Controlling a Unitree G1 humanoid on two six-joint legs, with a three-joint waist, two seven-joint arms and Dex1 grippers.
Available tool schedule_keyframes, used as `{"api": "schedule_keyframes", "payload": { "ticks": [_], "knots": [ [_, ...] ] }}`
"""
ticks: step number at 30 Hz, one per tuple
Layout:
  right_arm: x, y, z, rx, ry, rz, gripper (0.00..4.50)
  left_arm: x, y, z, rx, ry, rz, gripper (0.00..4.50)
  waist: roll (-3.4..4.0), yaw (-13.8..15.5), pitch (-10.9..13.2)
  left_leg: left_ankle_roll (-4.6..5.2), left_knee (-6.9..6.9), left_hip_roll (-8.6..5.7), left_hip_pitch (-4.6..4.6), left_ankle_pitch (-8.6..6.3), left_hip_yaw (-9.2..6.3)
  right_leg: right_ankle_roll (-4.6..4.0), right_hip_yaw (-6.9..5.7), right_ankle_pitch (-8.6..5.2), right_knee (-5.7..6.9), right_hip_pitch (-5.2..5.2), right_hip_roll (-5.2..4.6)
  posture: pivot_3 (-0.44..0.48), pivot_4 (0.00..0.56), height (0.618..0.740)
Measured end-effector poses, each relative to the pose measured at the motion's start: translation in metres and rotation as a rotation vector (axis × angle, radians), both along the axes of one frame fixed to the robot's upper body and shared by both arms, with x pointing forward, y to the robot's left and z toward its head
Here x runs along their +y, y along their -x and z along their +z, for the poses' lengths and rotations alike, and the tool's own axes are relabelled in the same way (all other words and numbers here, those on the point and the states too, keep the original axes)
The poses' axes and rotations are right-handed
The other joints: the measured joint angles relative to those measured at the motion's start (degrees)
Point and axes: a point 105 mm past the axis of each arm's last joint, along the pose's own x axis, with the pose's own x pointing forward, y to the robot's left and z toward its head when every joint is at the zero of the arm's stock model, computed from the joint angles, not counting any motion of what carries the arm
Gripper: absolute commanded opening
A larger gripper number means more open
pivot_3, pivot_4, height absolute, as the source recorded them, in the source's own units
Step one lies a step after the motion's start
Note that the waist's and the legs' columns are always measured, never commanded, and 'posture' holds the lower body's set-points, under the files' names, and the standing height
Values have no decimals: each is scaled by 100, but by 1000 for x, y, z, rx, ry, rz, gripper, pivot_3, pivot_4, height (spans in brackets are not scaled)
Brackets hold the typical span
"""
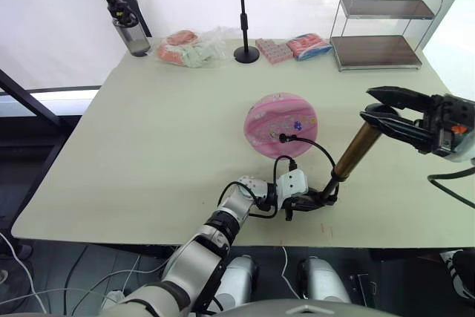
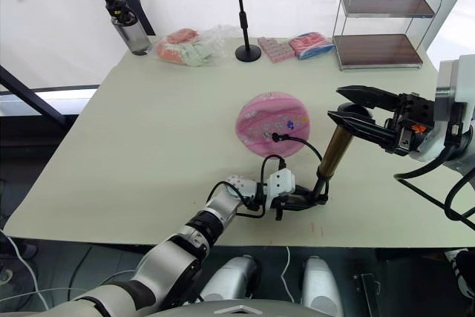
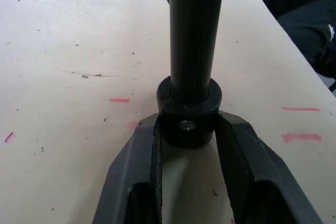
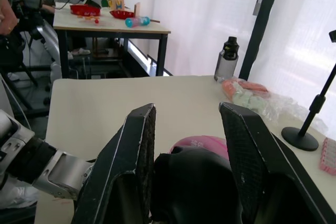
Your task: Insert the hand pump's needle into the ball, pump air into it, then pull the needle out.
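Already the needle [image 1: 283,137] looks seated in the ball [image 1: 282,124] mid-table; we are clamping the hand pump [image 1: 355,152] base with our left gripper [image 1: 318,200], while our right gripper [image 1: 386,113] is partly open around the knob; pumping and withdrawal remain

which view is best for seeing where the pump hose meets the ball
The left eye view: the hand pump's black hose loops up to the ball and ends at the needle on its near face. The right eye view shows the same. The right wrist view catches a sliver of pink behind the handle.
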Motion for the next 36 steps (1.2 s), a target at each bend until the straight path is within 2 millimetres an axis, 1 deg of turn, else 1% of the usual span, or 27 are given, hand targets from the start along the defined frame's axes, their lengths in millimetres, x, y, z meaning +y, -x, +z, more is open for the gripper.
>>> {"api": "schedule_keyframes", "payload": {
  "ticks": [2,4,6,9,12,14,18,20,23,27,32,35,36],
  "knots": [
    [-2,0,2,1,-11,-8,2747,0,0,0,-1,1,-1,1095,0,0,0,0,0,0,0,0,0,0,0,0,0,0,0,0,150,740],
    [-7,1,6,24,-54,-20,3993,1,0,0,-3,0,-2,1095,0,0,0,0,0,0,0,0,0,0,0,0,0,0,0,0,150,740],
    [-9,1,7,45,-79,-26,4364,1,0,-1,-3,-1,-1,1095,0,0,0,0,0,0,0,0,0,0,1,0,0,0,0,0,150,740],
    [-16,1,2,96,-107,-66,4364,2,0,-1,-4,-1,-1,1095,0,2,0,0,-1,0,0,0,-1,0,1,0,0,0,0,0,150,740],
    [-18,0,-8,172,-122,-77,4364,2,0,-1,-5,-1,-1,1095,0,-1,0,0,-1,1,0,0,0,0,2,0,0,-1,0,0,150,740],
    [-19,2,-20,230,-113,-89,4364,2,0,-1,-6,-1,-1,1095,1,-1,0,0,-1,1,0,0,1,0,2,0,0,-1,0,0,150,740],
    [-17,0,-36,292,-84,-129,4364,2,0,-1,-6,-2,1,1095,2,-4,-1,1,-1,1,1,0,3,0,3,0,1,-1,0,0,150,740],
    [-10,-1,-42,308,-74,-124,4364,3,0,-1,-6,-2,1,1095,2,-6,-1,0,-1,1,1,0,2,0,2,0,1,-1,2,0,150,740],
    [-6,-2,-42,310,-85,-114,4364,2,0,-1,-7,-2,1,1095,1,-8,-1,0,-1,1,1,0,3,1,3,0,1,0,2,0,150,740],
    [-1,-2,-32,289,-130,-84,4364,2,0,-1,-7,-3,0,1095,1,-6,-1,0,-1,1,1,0,1,0,2,0,1,0,2,0,150,740],
    [2,0,-25,289,-160,-55,4364,2,0,-1,-8,-4,0,1095,1,-5,-1,1,-1,1,1,0,1,0,1,0,1,0,2,0,150,740],
    [2,0,-26,295,-157,-57,3617,2,0,-1,-8,-4,0,1095,1,-6,-1,1,-1,1,1,0,1,0,2,0,1,0,2,0,150,740],
    [2,0,-26,295,-158,-59,3182,2,0,-1,-8,-4,0,1095,1,-6,-1,1,-1,1,1,0,1,0,1,0,1,0,2,0,150,740]
  ]
}}
